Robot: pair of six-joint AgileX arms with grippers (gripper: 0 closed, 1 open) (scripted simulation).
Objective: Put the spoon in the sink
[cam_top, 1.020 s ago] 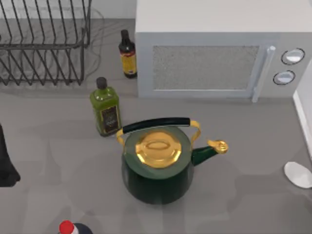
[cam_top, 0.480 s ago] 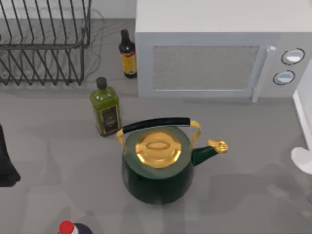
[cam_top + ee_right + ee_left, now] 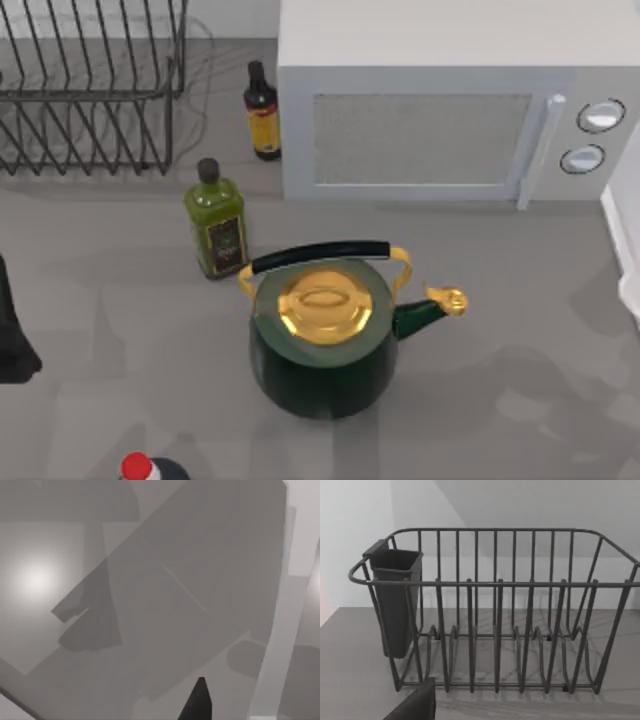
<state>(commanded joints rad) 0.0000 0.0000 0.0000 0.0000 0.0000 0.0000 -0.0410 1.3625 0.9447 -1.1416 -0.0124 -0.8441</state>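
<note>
since a second ago the spoon has slid away from the green kettle [image 3: 320, 345], from the counter off its spout side to the right edge of the top view, so it was probably lifted and carried. the spoon is now only partly in frame there, and the right wrist view gives nothing that reads as its pale bowl. the right gripper [image 3: 200, 702] shows as a dark tip over grey counter crossed with shadows. whether it is clenched on the spoon or released cannot be told. a white ledge [image 3: 620, 230], well to the right of the kettle and beyond the microwave [image 3: 450, 110], is probably the rim of the sink, and a pale strip [image 3: 280, 605] in the right wrist view may be the same edge. the step in hand looks like the carry toward the sink. the next move calls for bringing the spoon over the basin, lowering it and letting go. the basin itself is cut off. the left gripper [image 3: 415, 707] is parked far to the kettle's left, facing the dish rack [image 3: 495, 605], and its state cannot be told either. the olive oil bottle [image 3: 215, 225] stands just behind the kettle's left side.
</note>
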